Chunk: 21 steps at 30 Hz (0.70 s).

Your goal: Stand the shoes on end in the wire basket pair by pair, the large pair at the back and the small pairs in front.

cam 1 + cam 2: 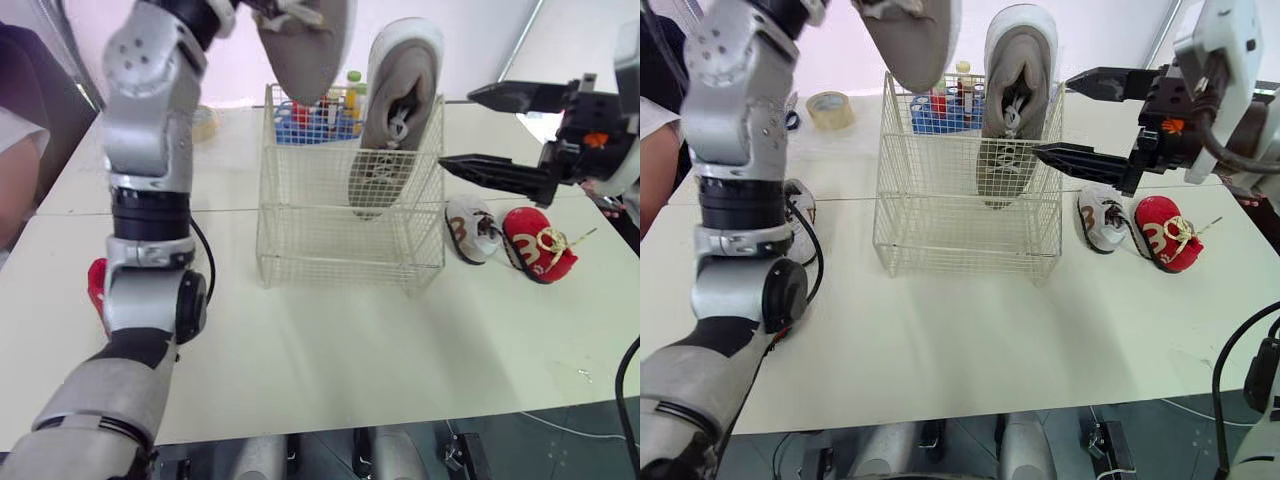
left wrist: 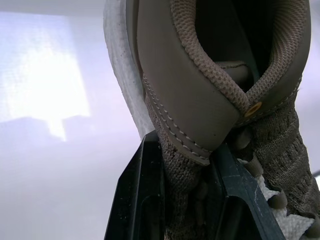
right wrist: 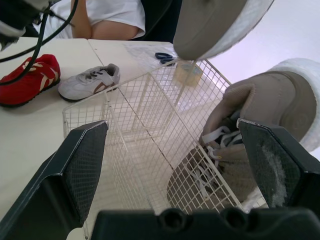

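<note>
A white wire basket stands mid-table. One large grey shoe stands on end in its back right part, heel up. A second large grey shoe hangs above the basket's back left; my left gripper is shut on the side of its upper, beside the laces. My right gripper is open just right of the basket, level with the standing shoe and holding nothing. A small white shoe and a small red shoe lie right of the basket. Another small red shoe and small white shoe lie to its left.
A blue tray of bottles sits right behind the basket. A tape roll and scissors lie at the back left. A person sits at the table's left side. Bare table runs from the basket to the front edge.
</note>
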### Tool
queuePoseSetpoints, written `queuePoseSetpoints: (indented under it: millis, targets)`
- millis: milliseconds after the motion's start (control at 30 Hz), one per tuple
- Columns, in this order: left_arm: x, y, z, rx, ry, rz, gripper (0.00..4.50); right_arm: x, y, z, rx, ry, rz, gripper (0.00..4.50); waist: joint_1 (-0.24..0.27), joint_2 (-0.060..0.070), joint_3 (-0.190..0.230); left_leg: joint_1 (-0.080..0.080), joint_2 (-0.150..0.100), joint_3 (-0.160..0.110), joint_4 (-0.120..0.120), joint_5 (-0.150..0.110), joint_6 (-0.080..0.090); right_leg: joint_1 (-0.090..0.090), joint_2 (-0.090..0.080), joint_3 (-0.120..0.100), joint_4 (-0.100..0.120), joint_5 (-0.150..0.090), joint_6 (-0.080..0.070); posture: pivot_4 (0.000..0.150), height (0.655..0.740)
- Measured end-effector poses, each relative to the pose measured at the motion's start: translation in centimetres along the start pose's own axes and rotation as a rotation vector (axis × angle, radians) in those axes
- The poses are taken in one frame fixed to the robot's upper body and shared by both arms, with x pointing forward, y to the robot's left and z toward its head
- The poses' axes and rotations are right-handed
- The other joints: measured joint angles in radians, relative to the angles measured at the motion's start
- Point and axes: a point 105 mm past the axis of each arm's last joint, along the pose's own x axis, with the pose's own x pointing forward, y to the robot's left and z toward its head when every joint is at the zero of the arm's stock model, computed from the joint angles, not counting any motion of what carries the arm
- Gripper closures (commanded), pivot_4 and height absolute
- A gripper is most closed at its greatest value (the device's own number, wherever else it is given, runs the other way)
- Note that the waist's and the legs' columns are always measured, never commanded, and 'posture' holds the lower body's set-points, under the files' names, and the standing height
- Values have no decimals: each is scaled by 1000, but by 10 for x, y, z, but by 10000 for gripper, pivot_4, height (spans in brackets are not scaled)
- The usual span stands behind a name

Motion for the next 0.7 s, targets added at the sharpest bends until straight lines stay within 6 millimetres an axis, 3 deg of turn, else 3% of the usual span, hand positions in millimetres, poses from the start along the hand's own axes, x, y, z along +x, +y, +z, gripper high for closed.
queuePoseSetpoints:
  millis: [133,433,700]
  targets:
    - [-13,-14,-31,56,72,35,41240,-1,0,-3,12,5,-3,0,1,0,0,0,0,0,0,0,0,0,0,0,0,0,0,1500,7400]
    - [-29,-21,-50,114,59,132,41240,1,0,-2,2,-19,2,0,3,1,-1,0,0,0,1,0,1,1,0,0,0,0,0,1500,7400]
    - [-51,-33,-80,33,177,109,41240,3,0,-3,0,-28,1,0,0,2,-1,0,0,0,1,0,1,0,0,0,0,0,0,1500,7400]
